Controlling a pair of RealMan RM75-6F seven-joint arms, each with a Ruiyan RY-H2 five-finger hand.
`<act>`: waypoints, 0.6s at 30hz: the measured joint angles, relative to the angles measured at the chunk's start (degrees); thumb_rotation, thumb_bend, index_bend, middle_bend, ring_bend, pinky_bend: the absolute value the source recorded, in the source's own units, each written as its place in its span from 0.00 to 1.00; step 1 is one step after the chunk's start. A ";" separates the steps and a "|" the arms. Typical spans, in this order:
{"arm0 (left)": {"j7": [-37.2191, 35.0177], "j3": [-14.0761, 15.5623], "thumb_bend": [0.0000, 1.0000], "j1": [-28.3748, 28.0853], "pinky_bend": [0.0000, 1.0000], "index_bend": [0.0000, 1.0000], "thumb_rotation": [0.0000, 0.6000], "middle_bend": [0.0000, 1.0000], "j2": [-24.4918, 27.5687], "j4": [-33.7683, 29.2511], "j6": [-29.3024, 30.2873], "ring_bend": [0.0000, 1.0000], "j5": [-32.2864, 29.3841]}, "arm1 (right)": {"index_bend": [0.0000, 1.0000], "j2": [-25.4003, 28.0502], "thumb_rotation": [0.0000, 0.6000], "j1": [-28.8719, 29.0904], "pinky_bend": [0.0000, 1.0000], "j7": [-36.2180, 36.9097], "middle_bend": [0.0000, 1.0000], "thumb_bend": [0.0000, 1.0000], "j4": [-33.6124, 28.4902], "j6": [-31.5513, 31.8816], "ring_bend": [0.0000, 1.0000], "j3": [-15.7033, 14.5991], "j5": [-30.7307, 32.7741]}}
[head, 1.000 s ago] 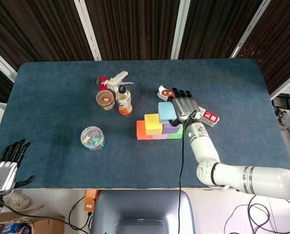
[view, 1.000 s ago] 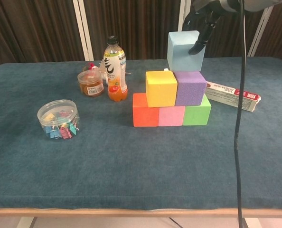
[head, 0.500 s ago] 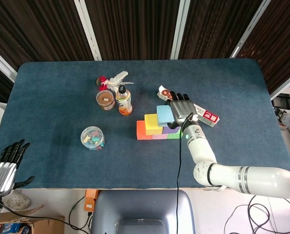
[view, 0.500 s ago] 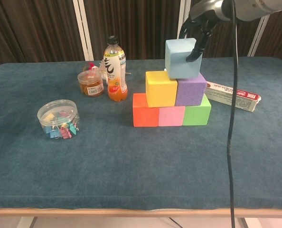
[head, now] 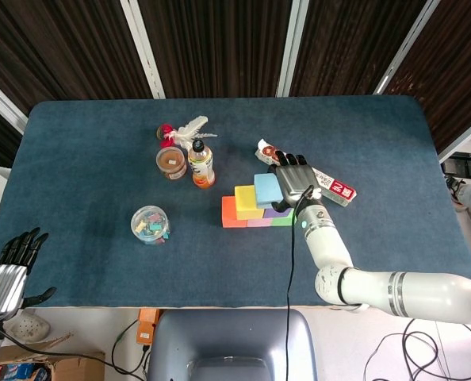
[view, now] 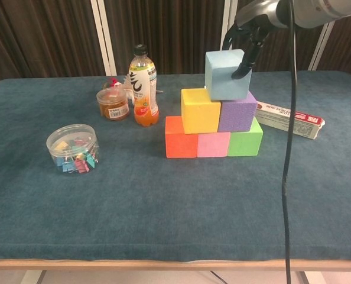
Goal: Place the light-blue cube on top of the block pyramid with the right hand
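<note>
The light-blue cube [view: 226,75] [head: 267,189] is at the top of the block pyramid, over the seam between the yellow block [view: 201,110] and the purple block [view: 237,111]. My right hand [view: 247,36] [head: 296,182] grips it from above and behind, one finger down its front right face. The cube's lower edge meets the purple block and looks slightly tilted. The bottom row holds an orange block [view: 181,137], a pink block [view: 213,144] and a green block [view: 244,139]. My left hand [head: 7,268] hangs off the table's front left, open and holding nothing.
An orange drink bottle [view: 142,86], a brown-lidded jar [view: 113,103] and a red-and-white toy [head: 181,130] stand left of the pyramid. A clear tub of clips [view: 72,148] sits front left. A flat red-and-white box [view: 290,119] lies right of the pyramid.
My right hand has brought the light-blue cube down and slightly left, from above the purple block onto the pyramid's top. The left hand has stayed put.
</note>
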 measured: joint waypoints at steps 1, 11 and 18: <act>-0.04 -0.01 0.06 0.02 0.10 0.00 1.00 0.00 0.02 0.00 -0.01 0.00 -0.05 | 0.37 -0.09 1.00 0.05 0.00 -0.01 0.00 0.25 0.11 -0.02 0.00 -0.03 0.07; -0.17 0.00 0.06 0.07 0.10 0.00 1.00 0.00 0.07 0.08 0.02 0.00 -0.05 | 0.30 -0.59 1.00 0.21 0.00 0.27 0.00 0.25 0.68 -0.45 0.00 -0.23 -0.05; -0.20 0.04 0.06 0.04 0.10 0.00 1.00 0.00 0.07 0.08 -0.14 0.00 -0.10 | 0.26 -0.73 1.00 0.33 0.00 0.40 0.00 0.25 0.84 -0.58 0.00 -0.28 0.08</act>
